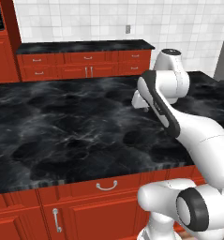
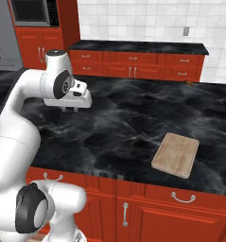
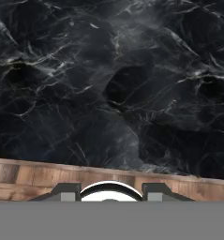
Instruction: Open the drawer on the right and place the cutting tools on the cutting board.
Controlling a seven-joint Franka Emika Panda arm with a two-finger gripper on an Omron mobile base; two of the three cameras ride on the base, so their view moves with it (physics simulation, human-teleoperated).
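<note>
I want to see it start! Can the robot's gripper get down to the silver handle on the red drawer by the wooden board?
Probably yes: the gripper hovers above the black marble counter, and nothing blocks the curved silver handle on the red drawer front below the light-tan wooden cutting board.

A glossy white arm point(image 2: 20, 132) of rounded, tubular segments is seen, joined by dark grey bands and round joint caps. A blocky white hand point(image 2: 74, 99) is carried above the black marble counter point(image 2: 133, 118).

Bare countertop point(image 2: 133, 118) around cutting board point(image 2: 176, 154)

Base views flank countertop point(image 1: 76, 126) — hand view seemingly close overhead.
</note>
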